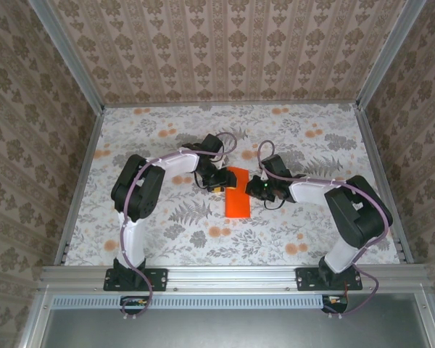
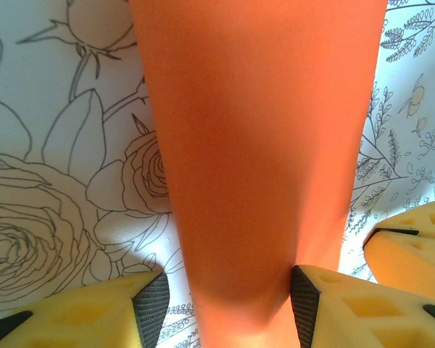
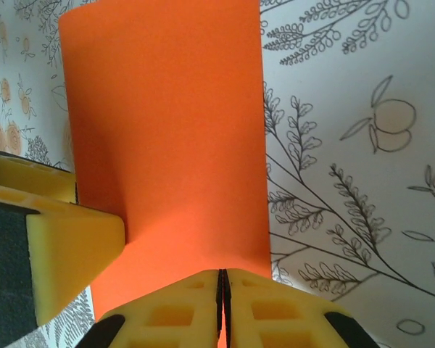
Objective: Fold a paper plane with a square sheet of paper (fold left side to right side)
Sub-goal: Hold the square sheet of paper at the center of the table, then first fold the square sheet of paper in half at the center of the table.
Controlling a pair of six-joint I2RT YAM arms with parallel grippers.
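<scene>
The square sheet of paper (image 1: pixel 238 197) is bright orange and lies mid-table as a narrow, folded-over strip between both arms. In the left wrist view the paper (image 2: pixel 261 145) bulges up in a curve between the fingers of my left gripper (image 2: pixel 228 301), which is open. Its right pad touches the sheet, while its left pad stands clear. My right gripper (image 3: pixel 222 290) is shut, with its fingertips over the paper (image 3: pixel 167 130) and nothing pinched between its pads. From above, the left gripper (image 1: pixel 216 182) and right gripper (image 1: pixel 258 187) flank the strip.
The table (image 1: pixel 312 217) wears a pale cloth printed with leaves and small orange flowers. Patterned walls (image 1: pixel 225 51) and metal rails close it in. A finger of the left gripper (image 3: pixel 58 246) stands beside the paper, and a finger of the right gripper (image 2: pixel 413 246) sits close by.
</scene>
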